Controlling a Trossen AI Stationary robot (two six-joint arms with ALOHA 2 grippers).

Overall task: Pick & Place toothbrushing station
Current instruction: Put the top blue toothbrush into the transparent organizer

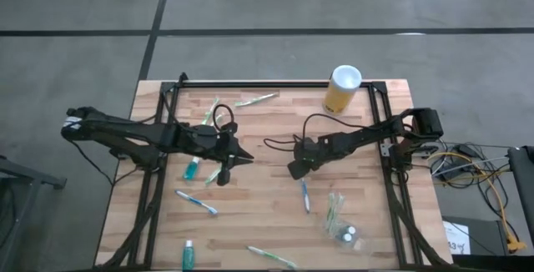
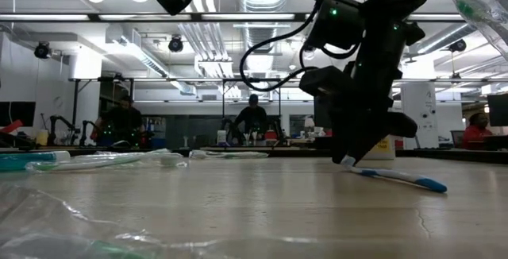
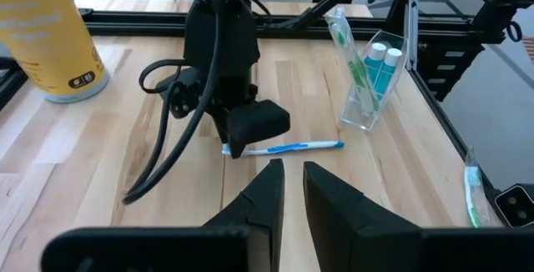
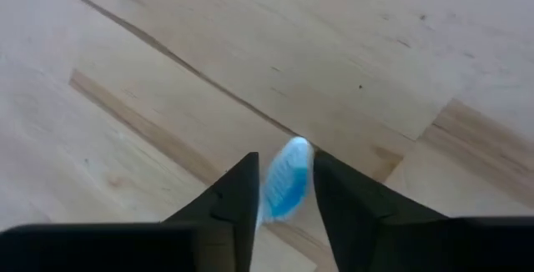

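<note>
A white-blue toothbrush (image 1: 305,195) lies flat on the wooden table, right of centre. My right gripper (image 4: 285,168) points steeply down over its far end, one finger on each side of the blue end (image 4: 288,180), jaws a little wider than it. My left gripper (image 1: 242,159) hovers left of centre, pointing toward the right arm; its fingers (image 3: 271,184) stand narrowly apart with nothing between them. The clear cup (image 1: 344,226) sits near the front right with teal tubes (image 3: 385,59) and a green toothbrush inside. My right gripper comes from above, slanting, with its fingers across the toothbrush's blue end (image 4: 292,159). That end fills most of the gap and reaches the one finger (image 4: 327,180); whether the fingers touch it I cannot tell. The toothbrush (image 2: 397,178) lies along the table.
A tall yellow cylinder (image 1: 342,88) stands at the far right corner. Loose on the table are teal tubes (image 1: 191,169) (image 1: 188,255), another white-blue toothbrush (image 1: 196,201) and green toothbrushes (image 1: 254,99) (image 1: 271,257). Black frame rails run along both sides. People stand in the room behind.
</note>
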